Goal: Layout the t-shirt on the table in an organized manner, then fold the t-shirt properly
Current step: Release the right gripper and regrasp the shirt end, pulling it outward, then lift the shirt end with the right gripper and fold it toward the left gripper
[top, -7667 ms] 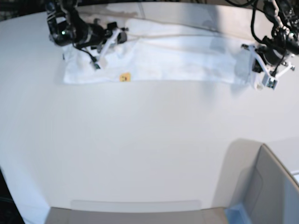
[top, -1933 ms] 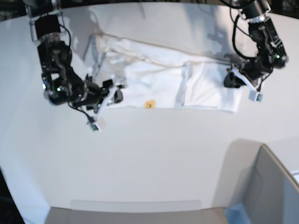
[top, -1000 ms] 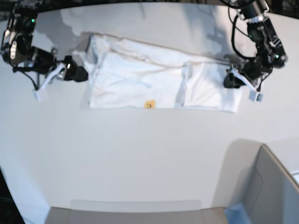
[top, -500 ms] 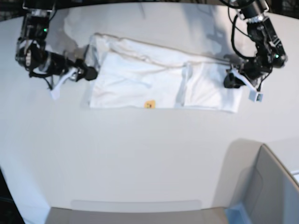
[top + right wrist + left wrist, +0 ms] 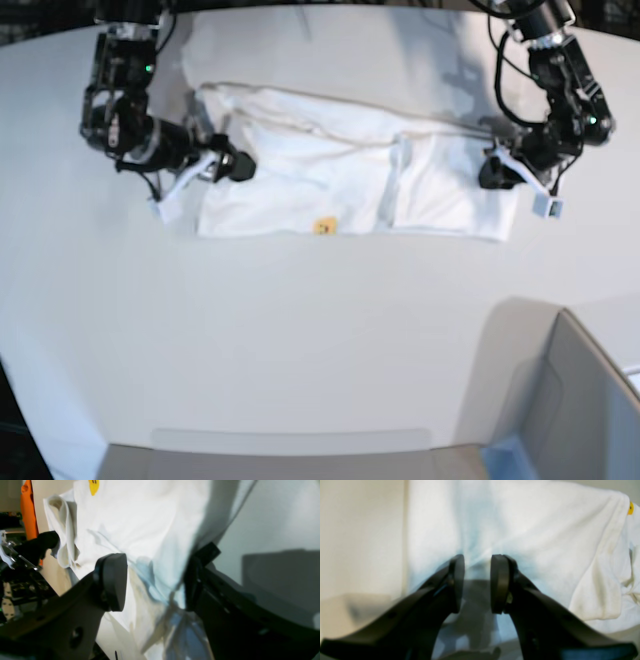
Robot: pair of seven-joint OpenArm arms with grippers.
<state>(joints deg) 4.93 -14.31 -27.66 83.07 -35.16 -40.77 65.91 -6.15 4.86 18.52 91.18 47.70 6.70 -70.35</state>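
T-shirt [image 5: 350, 180] fabric lies as a long white folded band across the upper middle of the base view, on the white table [image 5: 300, 340]. The right gripper [image 5: 222, 165] sits at the band's end in the upper left; the left gripper [image 5: 497, 172] sits at the end in the upper right.

Left wrist view: the left gripper's [image 5: 477, 582] dark pads stand narrowly apart over cloth. Whether a pinch of fabric sits between them is hard to tell, as the view is blurred.

Right wrist view: the right gripper [image 5: 156, 582] is spread wide, with the shirt edge passing between its pads, not yet clamped.

Risk, judged from here: an uneven or thin pinch could catch only one layer, so a lift would drag the fold crooked.
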